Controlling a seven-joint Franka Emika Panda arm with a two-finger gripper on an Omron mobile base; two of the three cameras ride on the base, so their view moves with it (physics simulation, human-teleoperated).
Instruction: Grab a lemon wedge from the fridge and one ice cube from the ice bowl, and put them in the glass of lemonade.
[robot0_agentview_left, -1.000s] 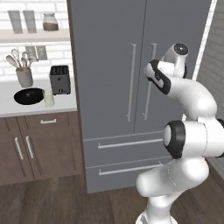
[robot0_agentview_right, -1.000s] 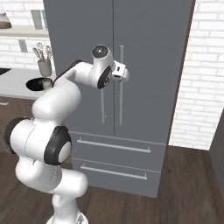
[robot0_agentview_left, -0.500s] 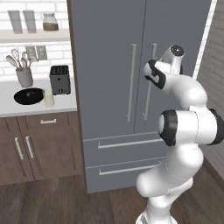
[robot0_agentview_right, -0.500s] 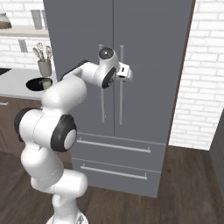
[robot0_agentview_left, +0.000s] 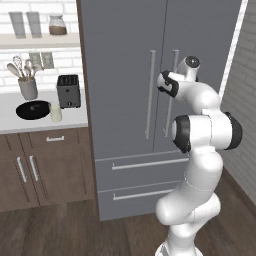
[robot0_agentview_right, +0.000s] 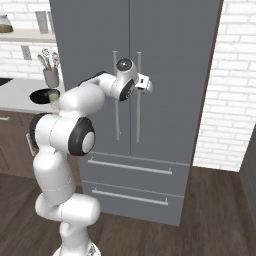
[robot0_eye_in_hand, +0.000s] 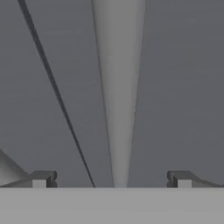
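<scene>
White brick walls and dark wood flooring frame the kitchen, with the fridge (robot0_agentview_left: 150, 100) tall and grey at the centre of the left base view, both doors closed and two drawers below. At about nine o'clock from it lies the pale counter (robot0_agentview_left: 10, 107) over brown cabinets. On that counter sit the toaster (robot0_agentview_left: 68, 91), the ice bowl (robot0_agentview_left: 33, 109) just left of it, a grey utensil cup (robot0_agentview_left: 28, 89) behind the bowl, and the glass of lemonade (robot0_agentview_left: 56, 113) just beside the bowl at its three o'clock. Above, a shelf (robot0_agentview_left: 35, 41) carries two clear glasses and a brown-filled jar (robot0_agentview_left: 58, 25). The gripper (robot0_eye_in_hand: 111, 179) stands spread wide with nothing between its tips, facing the right door's handle (robot0_eye_in_hand: 119, 87), which runs from six to twelve o'clock in the hand view.
</scene>
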